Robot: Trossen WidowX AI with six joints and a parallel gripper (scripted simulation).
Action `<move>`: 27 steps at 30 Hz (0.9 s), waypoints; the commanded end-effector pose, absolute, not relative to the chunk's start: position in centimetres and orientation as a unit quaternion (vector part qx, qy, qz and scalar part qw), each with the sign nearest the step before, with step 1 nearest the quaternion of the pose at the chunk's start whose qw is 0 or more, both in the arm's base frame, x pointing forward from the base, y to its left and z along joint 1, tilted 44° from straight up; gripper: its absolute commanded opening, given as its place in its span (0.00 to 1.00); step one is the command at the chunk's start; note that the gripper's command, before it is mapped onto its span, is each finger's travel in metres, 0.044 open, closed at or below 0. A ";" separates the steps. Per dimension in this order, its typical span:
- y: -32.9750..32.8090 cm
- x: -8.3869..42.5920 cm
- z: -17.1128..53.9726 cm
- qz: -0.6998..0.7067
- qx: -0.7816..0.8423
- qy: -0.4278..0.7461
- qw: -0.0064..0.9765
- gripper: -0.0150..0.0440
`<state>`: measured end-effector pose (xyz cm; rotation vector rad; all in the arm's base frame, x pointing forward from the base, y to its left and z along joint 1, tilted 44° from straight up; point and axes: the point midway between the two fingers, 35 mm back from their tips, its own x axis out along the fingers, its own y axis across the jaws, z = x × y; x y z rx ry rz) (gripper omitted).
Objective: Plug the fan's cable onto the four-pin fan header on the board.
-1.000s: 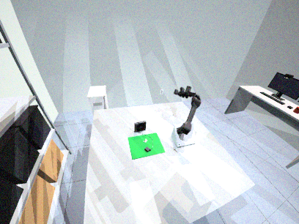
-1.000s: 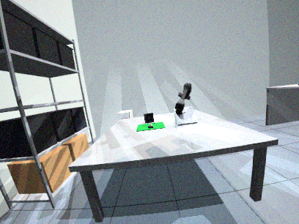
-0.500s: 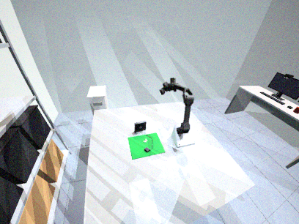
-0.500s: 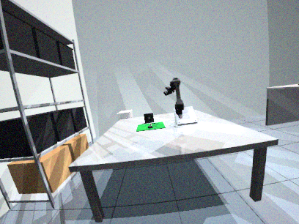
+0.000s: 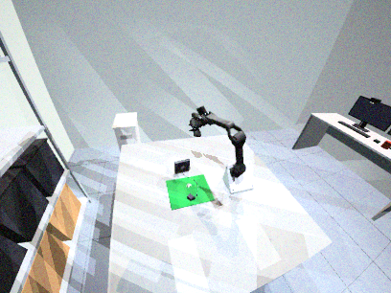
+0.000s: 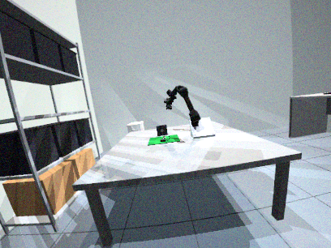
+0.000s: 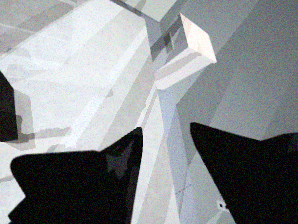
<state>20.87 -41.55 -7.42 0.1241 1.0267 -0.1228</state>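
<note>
The green board (image 5: 176, 197) (image 6: 153, 142) lies flat on the table. A small dark block (image 5: 191, 196) and a small whitish part sit on it. The black square fan (image 5: 182, 167) (image 6: 161, 130) stands upright behind the board; a black shape at the left edge of the wrist view looks like it. A thin cable shows faintly over the board; its plug and the four-pin header are too small to make out. My gripper (image 5: 196, 133) (image 6: 168, 108) (image 7: 167, 126) is partly open, with nothing between its fingers, high above the table behind the fan and touching nothing.
The arm's white base plate (image 5: 243, 190) (image 6: 207, 134) is right of the board. A white cabinet (image 5: 126, 121) (image 7: 199, 41) stands beyond the table's back left corner. A shelf rack with bins is on the left, and a desk with a monitor (image 5: 371, 112) is on the right.
</note>
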 end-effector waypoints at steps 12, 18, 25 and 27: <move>-21.4 34.8 -0.2 0.300 -0.263 0.427 0.812 0.61; -11.7 36.3 2.3 0.432 -0.384 0.349 0.738 0.61; -0.4 34.5 5.0 0.569 -0.506 0.217 0.611 0.61; 2.2 33.4 5.5 0.597 -0.531 0.179 0.574 0.61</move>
